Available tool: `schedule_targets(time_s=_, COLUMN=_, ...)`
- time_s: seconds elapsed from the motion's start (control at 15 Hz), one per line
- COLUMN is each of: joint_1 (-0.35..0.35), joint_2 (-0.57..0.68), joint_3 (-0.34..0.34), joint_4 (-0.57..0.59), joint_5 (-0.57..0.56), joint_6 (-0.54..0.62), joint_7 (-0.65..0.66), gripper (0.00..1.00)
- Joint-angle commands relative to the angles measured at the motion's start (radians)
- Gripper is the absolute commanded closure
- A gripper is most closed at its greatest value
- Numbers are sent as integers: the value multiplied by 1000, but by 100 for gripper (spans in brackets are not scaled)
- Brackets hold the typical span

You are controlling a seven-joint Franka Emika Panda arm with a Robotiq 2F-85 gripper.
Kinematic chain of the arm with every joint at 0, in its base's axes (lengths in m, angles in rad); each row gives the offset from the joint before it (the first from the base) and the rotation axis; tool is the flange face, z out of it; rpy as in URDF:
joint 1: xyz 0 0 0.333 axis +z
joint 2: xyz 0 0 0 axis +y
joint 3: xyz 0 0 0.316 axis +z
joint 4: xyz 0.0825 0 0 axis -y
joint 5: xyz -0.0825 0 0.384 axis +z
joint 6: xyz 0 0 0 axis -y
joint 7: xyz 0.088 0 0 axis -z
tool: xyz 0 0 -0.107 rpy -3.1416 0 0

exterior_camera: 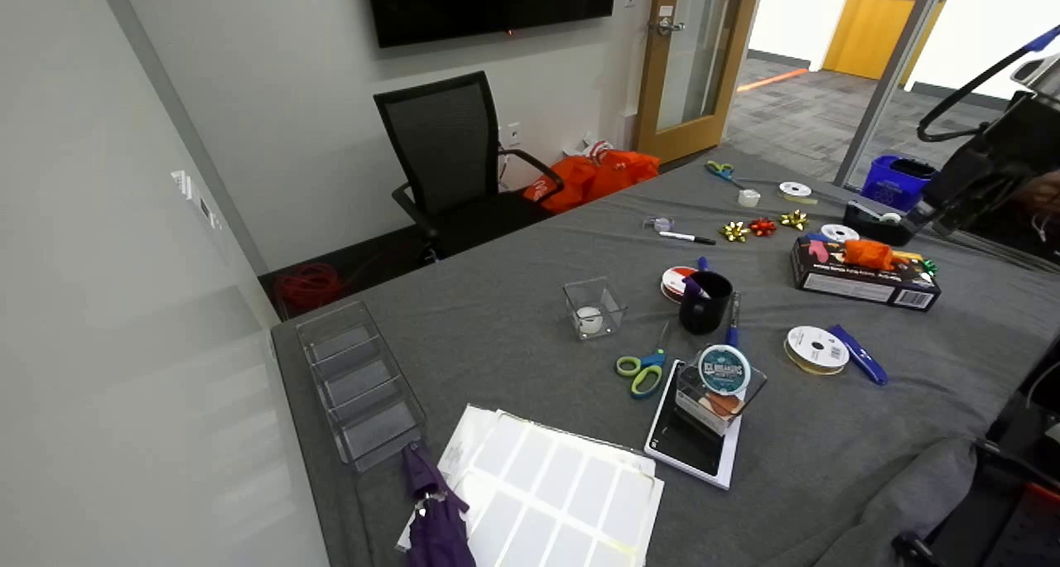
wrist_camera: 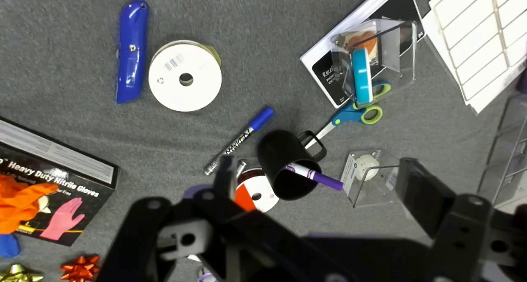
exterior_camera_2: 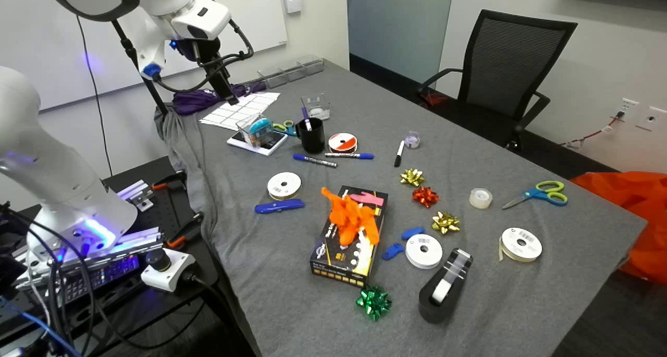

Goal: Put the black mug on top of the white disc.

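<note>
Hovering, jaws apart, the end effector [wrist_camera: 321,181] looks pre-grasp; next, descend on the black cylindrical mug [wrist_camera: 283,157], likely bound for the round white disc [wrist_camera: 183,93]!

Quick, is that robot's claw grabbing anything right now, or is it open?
Gripper: open, holding nothing; the black mug stands on the table, apart from it.

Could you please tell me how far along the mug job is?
Nothing looks done yet: the black mug stands on the grey cloth, apart from the white disc beside the blue cutter. In hand: nothing; the gripper is open. Grasping, lifting and setting the mug on the disc remain.
</note>
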Motion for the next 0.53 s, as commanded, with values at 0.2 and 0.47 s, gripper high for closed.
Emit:
schedule_targets(time_s=0.2, joint_1=39, joint_2=186, joint_3=90, joint_4=68, joint_5=128, joint_6=151, joint_7=143, gripper=0)
schedule_targets(time_s=0.47, joint_1=37, joint_2=318, joint_3=158, joint_4=127, joint_5=189, joint_6=269, joint_7=340, gripper=0)
